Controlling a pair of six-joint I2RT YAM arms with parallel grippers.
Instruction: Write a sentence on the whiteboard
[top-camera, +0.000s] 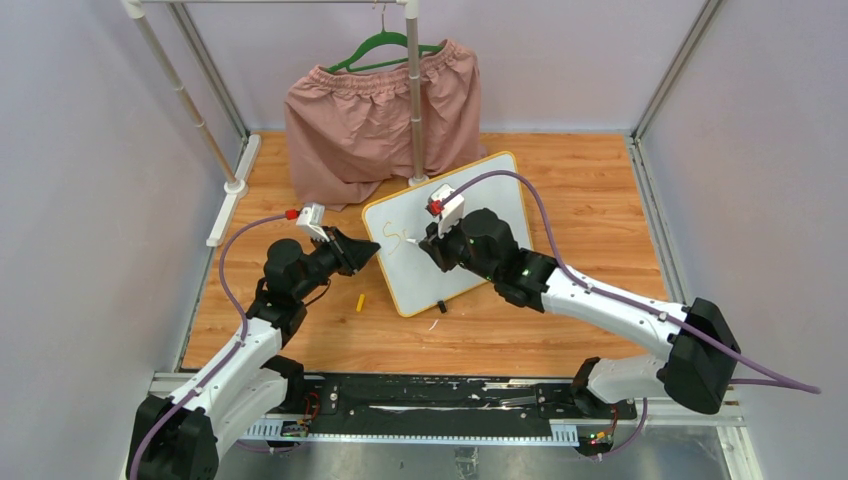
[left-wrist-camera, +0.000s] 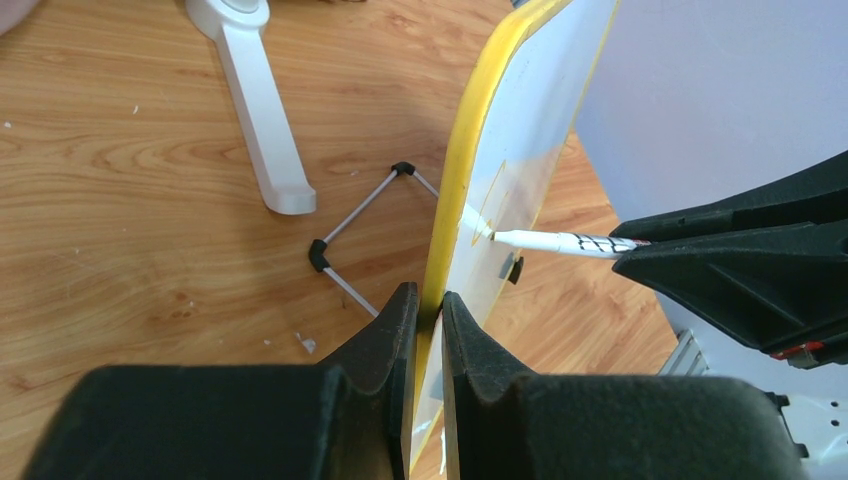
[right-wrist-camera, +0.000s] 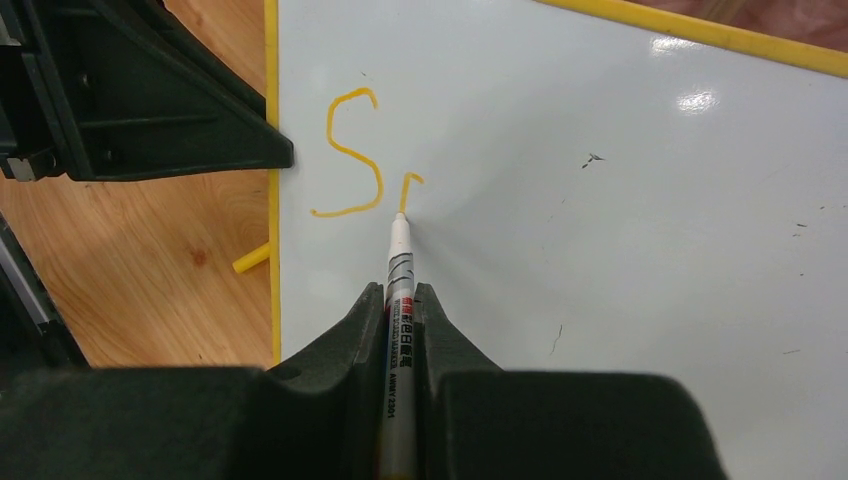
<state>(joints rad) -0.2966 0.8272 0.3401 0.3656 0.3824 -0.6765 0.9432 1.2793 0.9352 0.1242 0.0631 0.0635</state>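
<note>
The whiteboard, white with a yellow frame, stands tilted on the wooden floor. My left gripper is shut on its left yellow edge. My right gripper is shut on a white marker, and the marker's tip touches the board. The sentence shows as an orange "S" with a short hooked stroke right of it, where the tip rests. From the top view the writing sits near the board's left edge, between both grippers.
Pink shorts hang on a green hanger from a white rack behind the board. The rack's white foot lies left of the board. A yellow marker cap lies on the floor near the board's front corner. The board's wire stand shows behind it.
</note>
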